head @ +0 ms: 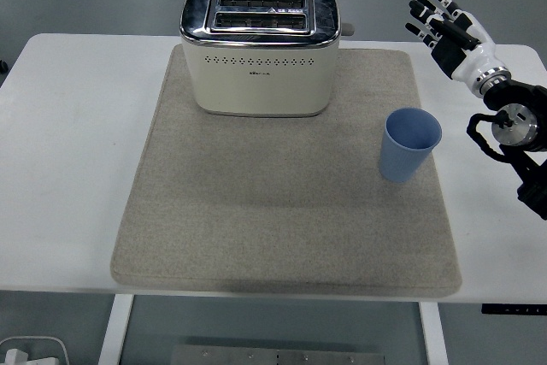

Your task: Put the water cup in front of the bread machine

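Blue water cup (411, 144) is seen upright near the desk's (68, 168) right edge; judged light, rigid, slippery. A mid-wall grasp is advised. Right hand (449, 32) is raised, fingers (427, 14) spread, nothing held.

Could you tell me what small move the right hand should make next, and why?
Probably lower the right hand toward the blue cup. The hand is open and raised beyond the cup, holding nothing, while the cup stands upright at the mat's right side, not in front of the toaster.

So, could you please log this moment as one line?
stage: pre-grasp | right hand: open, raised, empty | blue cup: upright on mat, right of toaster | left hand: unseen
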### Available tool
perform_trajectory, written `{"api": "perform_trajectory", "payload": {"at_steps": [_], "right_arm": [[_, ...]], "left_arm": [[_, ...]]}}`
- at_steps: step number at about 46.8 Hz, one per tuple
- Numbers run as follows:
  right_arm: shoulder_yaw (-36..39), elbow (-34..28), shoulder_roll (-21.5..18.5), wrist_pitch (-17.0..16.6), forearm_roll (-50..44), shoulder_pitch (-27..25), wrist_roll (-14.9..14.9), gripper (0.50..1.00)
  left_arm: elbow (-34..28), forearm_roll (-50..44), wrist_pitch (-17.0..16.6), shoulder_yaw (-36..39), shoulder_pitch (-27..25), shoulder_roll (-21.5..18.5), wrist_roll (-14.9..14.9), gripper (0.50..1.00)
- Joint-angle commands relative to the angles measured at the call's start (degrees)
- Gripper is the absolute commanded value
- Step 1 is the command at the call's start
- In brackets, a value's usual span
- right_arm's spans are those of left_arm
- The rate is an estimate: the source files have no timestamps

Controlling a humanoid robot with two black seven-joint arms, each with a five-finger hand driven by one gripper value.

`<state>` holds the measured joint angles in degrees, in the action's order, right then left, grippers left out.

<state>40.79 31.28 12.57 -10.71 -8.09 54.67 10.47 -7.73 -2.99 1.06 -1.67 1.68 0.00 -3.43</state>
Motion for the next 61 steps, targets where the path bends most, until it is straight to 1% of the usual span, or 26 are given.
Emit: {"api": "perform_trajectory", "payload": {"at_steps": [1,20,30,36,48,58,61], "right_arm": [[-0.01,0.01,0.00,-0.10,0.00,0.00,-0.01,0.928],[-0.01,0.01,0.09,-1.07,0.00,-0.26,-0.01,0.928],[-0.09,0.01,1.14,-2.30,-0.09,-0.35,0.08,0.928],[-0.09,0.01,1.32,-3.97,-0.09,-0.44,0.08,0.928],[-0.18,0.01,4.22,-8.45,-0.26,-1.50,0.08,0.928],[-0.45,0.01,4.48,-11.44,-2.72,-1.76,0.52,0.928],[-0.45,0.01,5.19,-13.02,-2.72,-2.20,0.61,0.928]], "left_arm": [[0.00,0.00,0.00,0.00,-0.01,0.00,0.00,1.000],[-0.09,0.00,0.08,0.18,-0.01,0.00,0.00,1.000],[-0.09,0.00,0.00,0.09,-0.10,0.00,0.00,1.000],[-0.09,0.00,0.08,0.09,-0.10,0.00,0.00,1.000],[-0.09,0.00,0.09,0.09,-0.10,0.00,0.00,1.000],[-0.09,0.00,0.09,0.09,-0.01,0.00,0.00,1.000],[-0.09,0.00,0.09,0.09,-0.01,0.00,0.00,1.000]]}}
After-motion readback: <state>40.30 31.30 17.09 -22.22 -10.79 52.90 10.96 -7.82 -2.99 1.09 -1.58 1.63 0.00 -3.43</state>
